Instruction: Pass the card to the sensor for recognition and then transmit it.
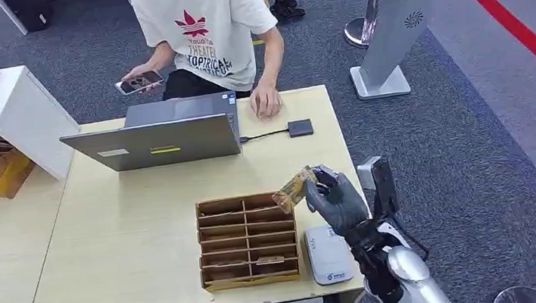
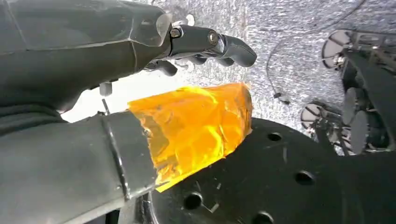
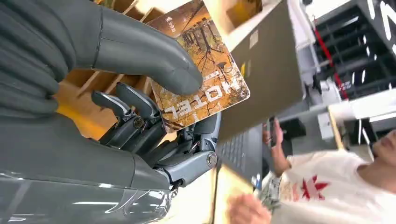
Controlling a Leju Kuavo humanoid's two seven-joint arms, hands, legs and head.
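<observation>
Right hand (image 1: pixel 335 199) grips the hotel card (image 1: pixel 294 189) above the wooden organizer (image 1: pixel 247 240) — picked, not yet presented to the grey reader (image 1: pixel 327 255) — handover outstanding.

Head view: high, facing forward and down across the desk (image 1: pixel 142 211) to the person (image 1: pixel 205 29) at its far edge. Right wrist view: close behind the right hand (image 3: pixel 140 116), turned, facing the laptop (image 3: pixel 275 70) and person, both shared with head view. Left wrist view: close, floorward.
</observation>
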